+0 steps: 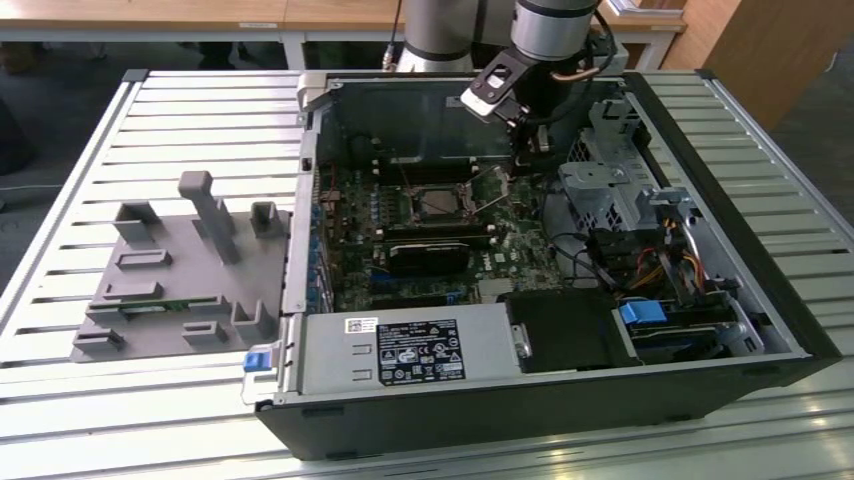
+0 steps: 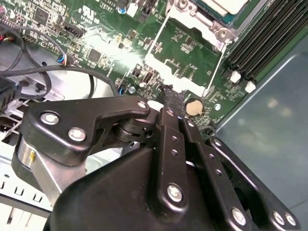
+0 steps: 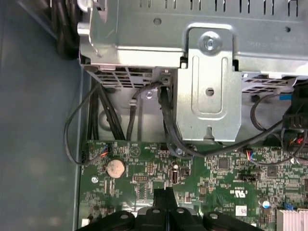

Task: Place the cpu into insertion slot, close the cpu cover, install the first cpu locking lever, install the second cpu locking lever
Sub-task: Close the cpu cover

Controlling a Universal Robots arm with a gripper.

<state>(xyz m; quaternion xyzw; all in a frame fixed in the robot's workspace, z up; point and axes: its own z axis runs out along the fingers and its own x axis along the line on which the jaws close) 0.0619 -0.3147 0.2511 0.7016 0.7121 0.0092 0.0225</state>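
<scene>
The open computer case (image 1: 747, 330) lies on a slatted table with the green board facing up. The insertion slot (image 1: 441, 203) sits mid-board. The cpu (image 2: 231, 6) lies in it, silver-tan face up. The cpu cover (image 2: 155, 38) stands swung open beside the socket, green board showing through its window. My gripper (image 1: 531, 150) reaches down into the case towards the exterior view's right of the socket. Its black fingers are pressed together, shut, in both wrist views (image 2: 167, 92) (image 3: 166, 195). Their tips are at the cover's free edge; whether they pinch it I cannot tell.
A coin battery (image 3: 115, 167) lies on the board close to the fingertips. A metal drive cage (image 3: 207, 82) with black cables (image 3: 77, 130) stands just beyond. Black memory slots (image 2: 260, 43) run past the socket. A grey fixture tray (image 1: 174, 270) lies at the exterior view's left.
</scene>
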